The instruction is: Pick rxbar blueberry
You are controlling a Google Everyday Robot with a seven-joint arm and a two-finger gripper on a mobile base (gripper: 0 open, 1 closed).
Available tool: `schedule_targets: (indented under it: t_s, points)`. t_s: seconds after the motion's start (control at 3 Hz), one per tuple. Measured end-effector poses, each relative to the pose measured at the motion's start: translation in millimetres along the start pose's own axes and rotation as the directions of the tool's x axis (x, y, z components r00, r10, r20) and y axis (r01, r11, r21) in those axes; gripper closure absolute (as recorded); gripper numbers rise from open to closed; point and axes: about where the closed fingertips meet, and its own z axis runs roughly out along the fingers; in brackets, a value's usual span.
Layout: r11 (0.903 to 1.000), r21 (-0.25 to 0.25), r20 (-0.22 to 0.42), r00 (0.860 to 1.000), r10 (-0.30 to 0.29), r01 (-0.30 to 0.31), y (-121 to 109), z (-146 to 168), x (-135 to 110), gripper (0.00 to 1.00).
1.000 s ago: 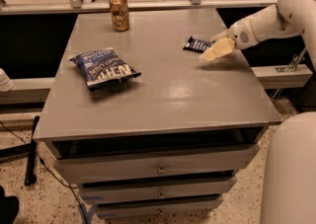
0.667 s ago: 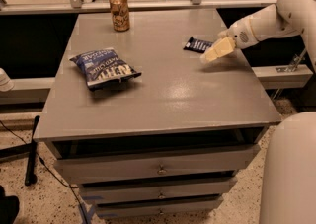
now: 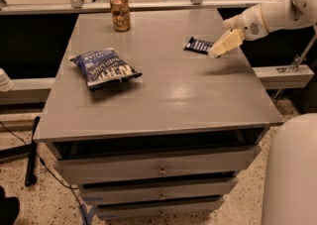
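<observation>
Grey and flat-topped, the desk fills the middle of the camera view, with three shallow drawers stacked under its front edge, each with a small metal knob. The small flat dark-blue rectangular bar wrapper with white print, the rxbar blueberry, lies flat on the desk's far right part, near the right edge and well apart from the other two items.

A white, smooth-shelled robot arm reaches in from the upper right corner and slopes down toward the bar. At its end the tan, wedge-shaped jaws point down and to the left, their tip right at the bar's right end. Whether the tip touches the wrapper cannot be told, but the jaws are fully open. The bar rests on the desk surface, not lifted.

On the left half of the desk lies a big puffy blue chip bag with white lettering, turned at an angle. A gold drink can stands upright near the far edge, behind the bag and to the left of the bar.

A rounded white part of the robot's body fills the lower right corner, and the speckled floor shows at lower left.
</observation>
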Motion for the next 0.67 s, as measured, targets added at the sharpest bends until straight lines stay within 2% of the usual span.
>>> schedule_targets:
  t_s: [0.33, 0.67]
  points:
    - [0.9997, 0.006, -0.003, 1.0, -0.024, 0.024, -5.6, -2.1, 15.0, 0.0]
    - [0.9997, 0.008, 0.0, 1.0, -0.022, 0.022, -9.6, 1.6, 21.5, 0.0]
